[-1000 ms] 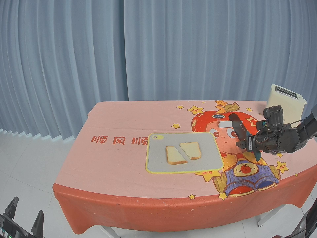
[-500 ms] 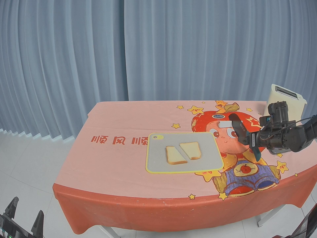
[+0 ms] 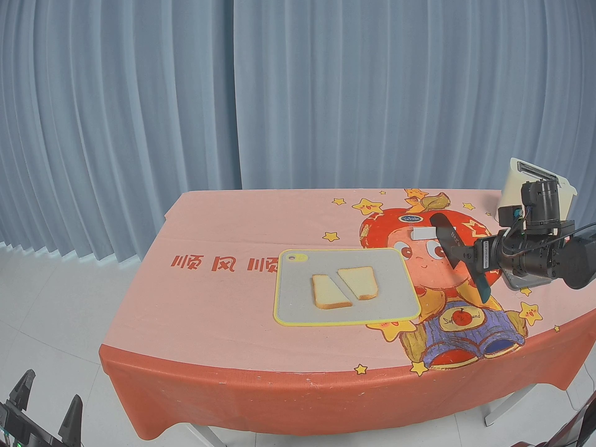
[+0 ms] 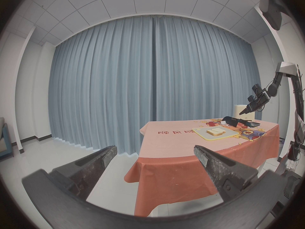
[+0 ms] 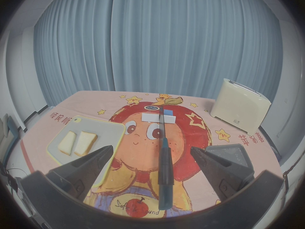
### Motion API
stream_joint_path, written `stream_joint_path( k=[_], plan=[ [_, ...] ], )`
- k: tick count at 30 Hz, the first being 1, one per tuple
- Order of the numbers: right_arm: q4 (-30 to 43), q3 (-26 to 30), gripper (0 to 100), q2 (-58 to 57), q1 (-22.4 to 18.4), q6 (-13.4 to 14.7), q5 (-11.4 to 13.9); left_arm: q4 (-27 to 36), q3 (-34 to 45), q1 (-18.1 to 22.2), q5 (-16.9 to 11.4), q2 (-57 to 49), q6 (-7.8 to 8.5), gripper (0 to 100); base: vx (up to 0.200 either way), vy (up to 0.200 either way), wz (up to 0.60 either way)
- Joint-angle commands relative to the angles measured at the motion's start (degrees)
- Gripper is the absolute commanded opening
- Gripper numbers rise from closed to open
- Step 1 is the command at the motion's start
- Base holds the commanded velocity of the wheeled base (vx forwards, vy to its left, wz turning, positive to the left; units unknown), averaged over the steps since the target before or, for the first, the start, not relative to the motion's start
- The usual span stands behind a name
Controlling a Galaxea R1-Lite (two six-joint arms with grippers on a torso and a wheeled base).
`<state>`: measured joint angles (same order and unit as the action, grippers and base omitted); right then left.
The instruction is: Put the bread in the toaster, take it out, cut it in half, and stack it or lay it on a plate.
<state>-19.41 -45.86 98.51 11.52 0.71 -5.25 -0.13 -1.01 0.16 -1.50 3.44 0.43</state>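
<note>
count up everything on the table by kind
bread halves: 2
cutting board: 1
knife: 1
toaster: 1
grey square plate: 1
white block: 1
total: 7

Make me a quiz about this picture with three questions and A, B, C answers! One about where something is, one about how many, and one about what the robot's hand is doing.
1. Where does the bread lie?
A) on the cutting board
B) in the toaster
C) on the floor

2. How many pieces of bread are there?
A) one
B) two
C) four

3. The right gripper is:
A) shut tight
B) holding bread
C) open and empty

Answers:
1 A: both pieces lie flat on the cutting board.
2 B: two halves lie side by side.
3 C: its fingers stand wide apart, with the knife lying loose below.
</note>
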Motion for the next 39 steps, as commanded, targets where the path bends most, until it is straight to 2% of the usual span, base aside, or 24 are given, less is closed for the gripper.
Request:
stream_joint_path(
  k=[1, 13, 18, 39],
  plan=[
    [-0.02, 1.21, 100, -3.59, 2.10, 0.00, -0.11, -0.04, 1.01, 0.02, 0.01, 0.08, 0.01, 100, 0.000, 0.000, 0.00],
    [-0.02, 4.03, 100, -4.56, 7.90, 0.17, -0.37, -0.04, 1.01, 0.02, 0.01, 0.08, 0.01, 100, 0.000, 0.000, 0.00],
    [-0.02, 5.08, 100, -4.12, 10.80, 0.17, -2.83, -0.04, 1.01, 0.02, 0.01, 0.08, 0.01, 100, 0.000, 0.000, 0.00],
    [-0.81, 5.69, 100, 0.72, 15.55, 0.87, -3.27, -0.04, 1.01, 0.02, 0.01, 0.08, -0.08, 100, 0.000, 0.000, 0.00]
  ],
)
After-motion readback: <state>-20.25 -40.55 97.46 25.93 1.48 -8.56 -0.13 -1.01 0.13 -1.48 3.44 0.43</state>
